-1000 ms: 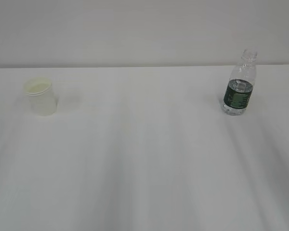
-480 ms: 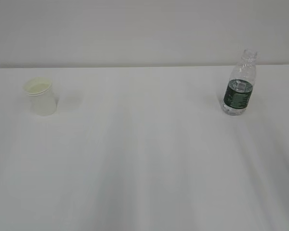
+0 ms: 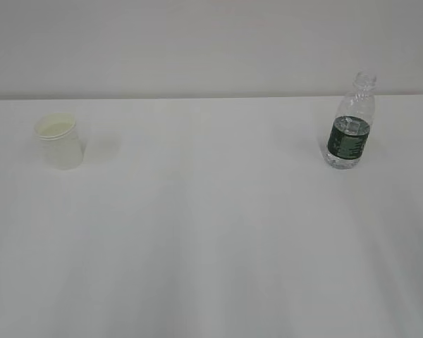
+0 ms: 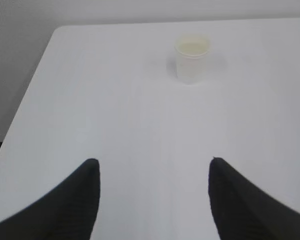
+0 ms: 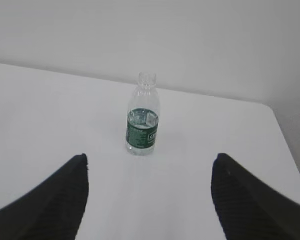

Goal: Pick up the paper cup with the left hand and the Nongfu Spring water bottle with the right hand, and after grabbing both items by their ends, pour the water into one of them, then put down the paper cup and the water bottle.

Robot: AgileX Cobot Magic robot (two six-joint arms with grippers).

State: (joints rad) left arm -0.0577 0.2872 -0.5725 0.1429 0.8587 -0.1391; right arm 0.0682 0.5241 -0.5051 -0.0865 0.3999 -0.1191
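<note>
The paper cup (image 3: 58, 141) stands upright at the left of the white table, also seen far ahead in the left wrist view (image 4: 192, 59). The Nongfu Spring water bottle (image 3: 352, 125), clear with a green label and no cap, stands upright at the right; the right wrist view shows it ahead (image 5: 142, 117). My left gripper (image 4: 153, 167) is open and empty, well short of the cup. My right gripper (image 5: 149, 162) is open and empty, short of the bottle. Neither arm shows in the exterior view. Some water sits in the bottle.
The white table (image 3: 211, 232) ends at a left edge (image 4: 35, 85) near the cup and a right edge (image 5: 285, 135) near the bottle. A pale wall rises behind the table's far edge.
The cup and the bottle stand where they were. Soft shadows on the near tabletop have faded.
</note>
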